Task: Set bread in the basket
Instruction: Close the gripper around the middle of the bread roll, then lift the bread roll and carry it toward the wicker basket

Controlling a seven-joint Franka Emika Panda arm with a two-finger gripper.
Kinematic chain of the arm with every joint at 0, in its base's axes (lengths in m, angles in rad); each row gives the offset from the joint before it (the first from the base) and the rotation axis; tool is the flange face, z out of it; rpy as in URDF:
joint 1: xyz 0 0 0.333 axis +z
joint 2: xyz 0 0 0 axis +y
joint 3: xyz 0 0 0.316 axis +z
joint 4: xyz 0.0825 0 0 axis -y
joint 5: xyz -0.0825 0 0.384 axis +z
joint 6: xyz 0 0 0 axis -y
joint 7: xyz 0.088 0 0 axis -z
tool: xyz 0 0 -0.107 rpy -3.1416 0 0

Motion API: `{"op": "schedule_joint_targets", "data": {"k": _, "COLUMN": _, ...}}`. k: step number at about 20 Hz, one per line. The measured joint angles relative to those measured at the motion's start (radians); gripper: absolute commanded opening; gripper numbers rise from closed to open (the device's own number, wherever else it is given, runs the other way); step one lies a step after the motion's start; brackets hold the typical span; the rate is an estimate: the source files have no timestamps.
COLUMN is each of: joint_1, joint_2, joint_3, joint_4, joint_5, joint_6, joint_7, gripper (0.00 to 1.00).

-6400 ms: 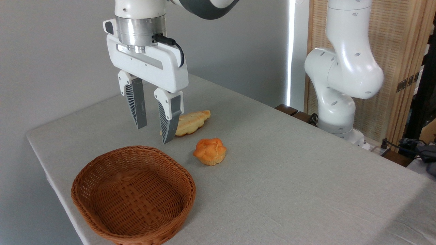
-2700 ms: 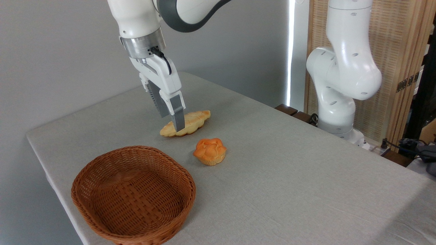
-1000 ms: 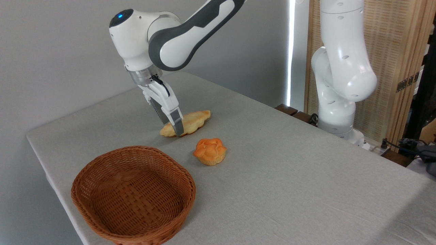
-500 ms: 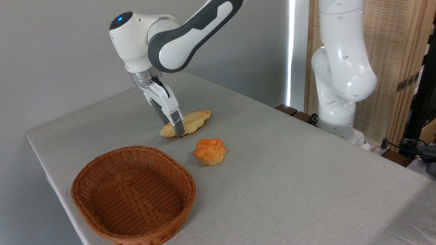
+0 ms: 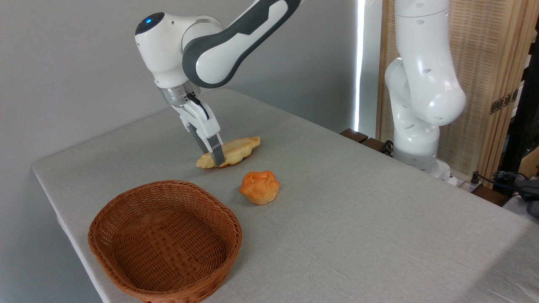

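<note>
Fingers: the near grey finger is seen laid across the front of the loaf, its tip close to the tablecloth; the far finger is hidden behind the loaf.
Gripper: it is tilted, slanting down to the right from the wrist; the fingers are at the bread, one to each side of it, but whether they are closed on it cannot be told, as the far side cannot be seen.
Bread: a long, pale golden braided loaf with pointed ends, between the fingers left of its middle; it lies on the tablecloth.
Arm: a white and dark grey arm is seen reaching down from the upper edge, with a blue light on its wrist joint.
Bun: a small round orange bun with a flower-shaped top is seen on the cloth, near the loaf on the camera's side and apart from it.
Basket: a shallow reddish-brown wicker oval with a braided rim is placed at the near left of the table, apart from both breads; nothing is seen inside.
Table: it is covered by a pale grey cloth.
Background: the white arm base is mounted at the right, before a slatted wooden screen.
</note>
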Motion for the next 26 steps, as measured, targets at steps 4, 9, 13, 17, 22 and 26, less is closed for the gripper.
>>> {"op": "schedule_joint_targets", "data": {"k": 4, "joint_1": 0.0, "joint_2": -0.001, "joint_3": 0.0, "joint_4": 0.0, "joint_5": 0.0, "joint_6": 0.0, "joint_7": 0.0, "gripper": 0.12}}
{"op": "schedule_joint_targets", "data": {"k": 9, "joint_1": 0.0, "joint_2": -0.016, "joint_3": 0.0, "joint_4": 0.003, "joint_5": 0.0, "joint_6": 0.0, "joint_7": 0.0, "gripper": 0.15}}
{"op": "schedule_joint_targets", "data": {"k": 13, "joint_1": 0.002, "joint_2": -0.051, "joint_3": 0.001, "joint_4": 0.007, "joint_5": 0.0, "joint_6": 0.0, "joint_7": -0.001, "gripper": 0.15}}
{"op": "schedule_joint_targets", "data": {"k": 17, "joint_1": 0.004, "joint_2": -0.091, "joint_3": 0.001, "joint_4": 0.007, "joint_5": 0.0, "joint_6": 0.0, "joint_7": -0.003, "gripper": 0.15}}
{"op": "schedule_joint_targets", "data": {"k": 22, "joint_1": 0.014, "joint_2": -0.133, "joint_3": 0.006, "joint_4": 0.014, "joint_5": 0.001, "joint_6": 0.0, "joint_7": -0.003, "gripper": 0.15}}
{"op": "schedule_joint_targets", "data": {"k": 26, "joint_1": 0.023, "joint_2": -0.144, "joint_3": 0.051, "joint_4": 0.051, "joint_5": 0.002, "joint_6": 0.0, "joint_7": -0.001, "gripper": 0.15}}
